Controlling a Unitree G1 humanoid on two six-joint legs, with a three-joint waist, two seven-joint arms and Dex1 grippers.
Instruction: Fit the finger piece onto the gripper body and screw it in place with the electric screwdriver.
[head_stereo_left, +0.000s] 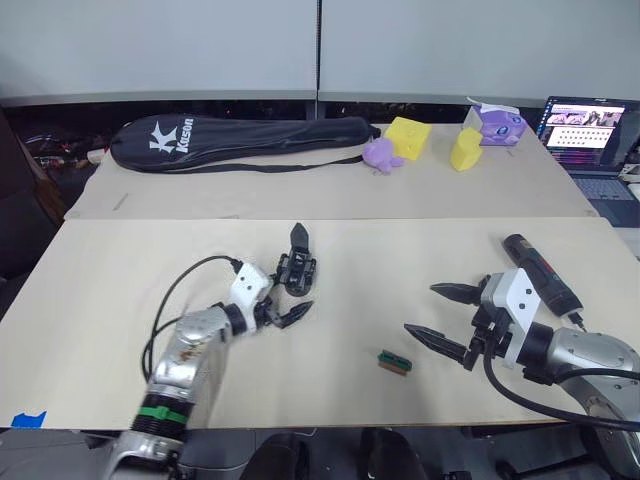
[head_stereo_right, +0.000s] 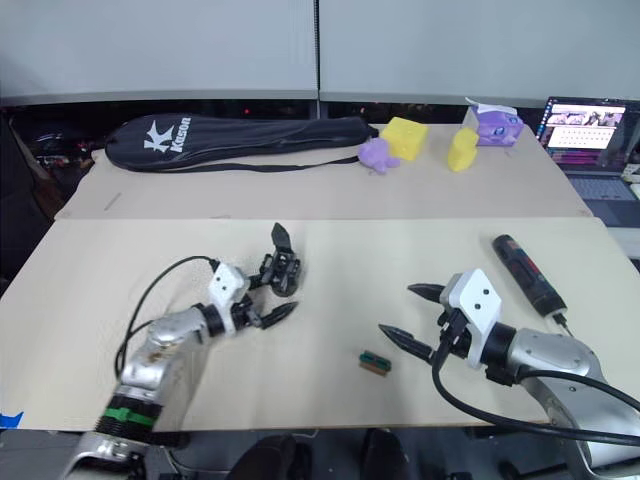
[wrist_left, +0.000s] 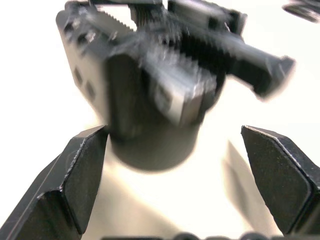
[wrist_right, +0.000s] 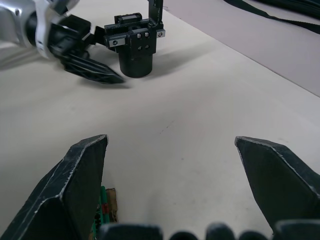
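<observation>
The small black round-based gripper body (head_stereo_left: 298, 268) stands just at twelve o'clock of the left gripper (head_stereo_left: 283, 296), whose fingers are spread around it; the right gripper (head_stereo_left: 438, 315), also spread, is empty and well apart.

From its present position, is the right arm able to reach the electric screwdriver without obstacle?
Probably yes. The electric screwdriver lies on the table just beside the open right claw, and nothing stands between them; the green block lies on the other side.

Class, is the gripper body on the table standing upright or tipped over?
Upright. The gripper body rests on its round base on the table, its pointed black finger rising straight up, with the left gripper around it.
</observation>
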